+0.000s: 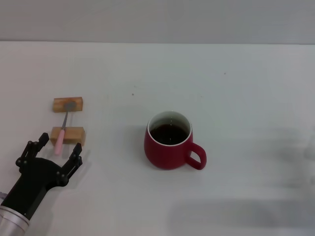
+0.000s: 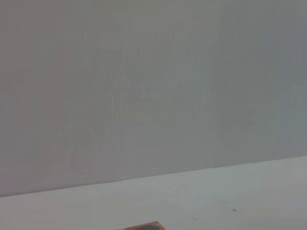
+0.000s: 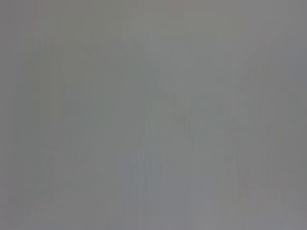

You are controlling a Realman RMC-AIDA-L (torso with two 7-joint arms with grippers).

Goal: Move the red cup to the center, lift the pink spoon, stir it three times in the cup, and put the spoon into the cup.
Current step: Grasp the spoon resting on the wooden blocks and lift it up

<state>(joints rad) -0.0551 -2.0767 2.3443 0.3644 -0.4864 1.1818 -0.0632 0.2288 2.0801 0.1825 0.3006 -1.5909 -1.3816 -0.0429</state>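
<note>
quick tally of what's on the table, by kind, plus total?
Mugs: 1, the red cup, holding dark liquid.
Spoons: 1, the pink spoon, lying across the blocks.
Wooden blocks: 2, far block and near block.
Total: 4.
Off the count: left gripper, open, fingers on either side of the spoon's handle end. Right gripper not in view.

One red cup (image 1: 170, 141); one pink spoon (image 1: 63, 130); two wooden blocks (image 1: 68, 104); one end effector (image 1: 53, 150).
</note>
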